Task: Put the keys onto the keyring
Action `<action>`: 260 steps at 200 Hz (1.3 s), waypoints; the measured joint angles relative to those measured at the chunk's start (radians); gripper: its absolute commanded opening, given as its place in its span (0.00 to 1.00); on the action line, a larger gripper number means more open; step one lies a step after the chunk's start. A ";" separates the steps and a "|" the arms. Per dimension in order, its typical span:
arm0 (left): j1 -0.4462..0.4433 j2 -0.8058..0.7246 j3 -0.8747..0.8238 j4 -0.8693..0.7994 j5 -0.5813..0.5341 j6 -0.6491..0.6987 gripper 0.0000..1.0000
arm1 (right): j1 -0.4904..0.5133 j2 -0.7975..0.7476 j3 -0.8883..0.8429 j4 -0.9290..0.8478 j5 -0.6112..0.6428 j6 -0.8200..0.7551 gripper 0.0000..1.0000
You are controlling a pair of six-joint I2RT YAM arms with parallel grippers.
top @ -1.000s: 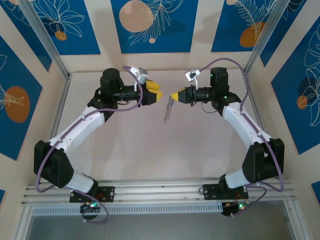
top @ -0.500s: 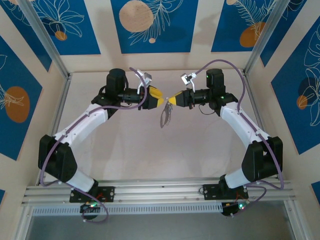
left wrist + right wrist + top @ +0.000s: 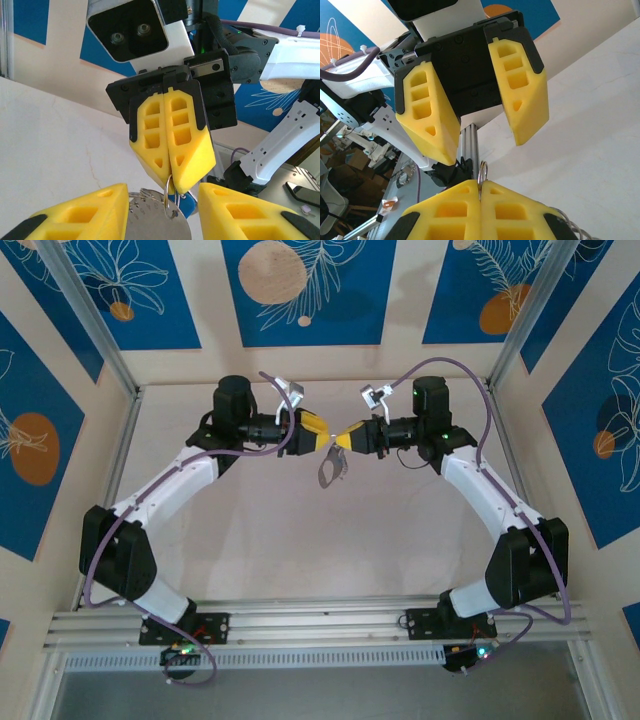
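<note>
My right gripper (image 3: 336,439) is shut on a thin silver wire ring (image 3: 481,171), which pokes up between its yellow fingertips. Below that ring hang the key's blue head (image 3: 189,204), a flat silver piece (image 3: 150,225) and the grey keyring loop (image 3: 328,470), above the table. My left gripper (image 3: 323,432) faces it tip to tip and is open. In the left wrist view its jaws stand either side of the right gripper (image 3: 174,187) and the ring (image 3: 167,197), touching nothing. In the right wrist view the left gripper (image 3: 485,150) gapes just above the ring. The key's blade is hidden.
Both arms meet over the far middle of the pale table (image 3: 300,530). An aluminium frame rail (image 3: 300,618) runs along the near edge, and patterned blue and beige walls (image 3: 300,290) enclose the back and sides.
Both grippers have come together over the far middle of the table. The left one now straddles the right one's tip. The hanging bunch shifted left with the right gripper.
</note>
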 measured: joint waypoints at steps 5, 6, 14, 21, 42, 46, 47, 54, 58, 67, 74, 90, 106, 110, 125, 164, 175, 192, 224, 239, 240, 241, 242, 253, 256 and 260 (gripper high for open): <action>0.000 0.000 0.000 0.004 0.000 -0.002 0.40 | 0.000 0.000 0.000 0.002 0.000 0.003 0.00; 0.000 0.000 0.000 0.004 0.000 -0.002 0.40 | 0.000 0.000 0.000 0.003 0.000 0.003 0.00; 0.000 0.000 0.000 0.007 0.000 -0.005 0.40 | 0.000 0.000 0.000 0.008 0.000 0.003 0.00; 0.000 0.000 0.000 0.010 0.000 -0.007 0.40 | 0.002 0.000 0.000 0.012 0.000 0.005 0.00; 0.000 0.000 0.000 0.021 0.002 -0.014 0.40 | 0.006 -0.002 0.000 0.019 0.000 0.010 0.00; 0.000 0.001 0.000 0.022 0.003 -0.016 0.40 | 0.006 -0.002 0.000 0.019 0.000 0.011 0.00; 0.000 0.001 0.000 0.023 0.003 -0.016 0.39 | 0.006 -0.002 0.000 0.019 0.000 0.011 0.00; 0.000 0.001 0.000 0.026 0.003 -0.020 0.39 | 0.006 -0.003 0.000 0.019 0.000 0.011 0.00; 0.000 0.002 0.000 0.028 0.004 -0.023 0.38 | 0.006 -0.003 0.000 0.019 0.000 0.011 0.00; 0.000 0.003 0.000 0.032 0.006 -0.025 0.38 | 0.006 -0.004 0.000 0.019 0.000 0.011 0.00; 0.000 0.006 0.000 0.035 0.006 -0.027 0.37 | 0.006 -0.005 0.000 0.019 0.000 0.011 0.00; 0.000 0.014 0.000 0.038 0.007 -0.027 0.36 | 0.006 -0.008 0.000 0.021 0.000 0.014 0.00; 0.000 0.023 0.000 0.038 0.007 -0.027 0.35 | 0.006 -0.009 0.000 0.026 0.000 0.015 0.00; 0.000 0.025 0.000 0.037 0.007 -0.027 0.34 | 0.006 -0.009 0.000 0.028 0.000 0.018 0.00; 0.000 0.029 0.000 0.038 0.010 -0.030 0.32 | 0.006 -0.009 0.000 0.031 0.002 0.018 0.00; 0.000 0.029 0.000 0.048 0.026 -0.048 0.22 | 0.006 -0.009 0.000 0.037 0.006 0.019 0.00; 0.000 0.029 0.000 0.057 0.031 -0.056 0.21 | 0.006 -0.009 0.000 0.041 0.008 0.018 0.00; 0.000 0.031 0.000 0.071 0.037 -0.068 0.20 | 0.006 -0.009 0.000 0.042 0.008 0.019 0.00; 0.000 0.041 0.000 0.097 0.053 -0.087 0.16 | 0.006 -0.009 0.000 0.042 0.009 0.022 0.00; -0.001 0.043 0.000 0.108 0.060 -0.093 0.14 | 0.006 -0.009 0.000 0.043 0.010 0.023 0.00; -0.001 0.043 0.000 0.109 0.060 -0.093 0.14 | 0.006 -0.009 0.000 0.043 0.010 0.023 0.00; -0.001 0.043 0.000 0.109 0.060 -0.094 0.14 | 0.006 -0.009 0.000 0.043 0.010 0.024 0.00; -0.001 0.043 0.000 0.110 0.060 -0.095 0.14 | 0.006 -0.009 0.000 0.043 0.010 0.025 0.00; -0.001 0.045 0.000 0.114 0.063 -0.098 0.10 | 0.006 -0.009 0.000 0.046 0.013 0.027 0.00; -0.001 0.045 0.000 0.114 0.064 -0.102 0.07 | 0.006 -0.009 0.000 0.046 0.013 0.029 0.00; -0.002 0.046 0.000 0.115 0.067 -0.102 0.06 | 0.006 -0.009 0.000 0.046 0.016 0.029 0.00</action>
